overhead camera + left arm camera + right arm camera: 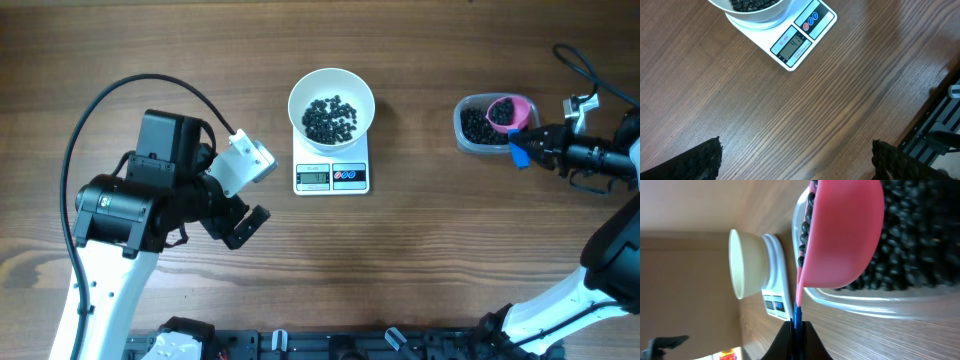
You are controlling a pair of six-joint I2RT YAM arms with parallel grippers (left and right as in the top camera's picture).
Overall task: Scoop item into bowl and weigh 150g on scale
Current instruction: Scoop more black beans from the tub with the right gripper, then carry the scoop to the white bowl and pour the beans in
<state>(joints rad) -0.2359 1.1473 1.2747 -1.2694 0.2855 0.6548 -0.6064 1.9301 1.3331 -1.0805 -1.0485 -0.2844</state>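
At the tub (478, 137), right fingers (781, 346) clamp the scoop (845, 235); left wrist view shows left fingers (695, 162) apart.

Wooden table (420, 260): white scale (332, 177) at centre, clear tub (461, 140) toward right.

White bowl (331, 80) of black beads (329, 118) on the scale (331, 177), mid-counter (200, 40).
The round, plain bowl stands upright on the small white scale; the scale's grey display and three round buttons show on its front strip. Glossy beads thinly cover the bowl's bottom. More beads fill a clear tub (459, 130) and the pink scoop (520, 112) in it, well apart to the right.
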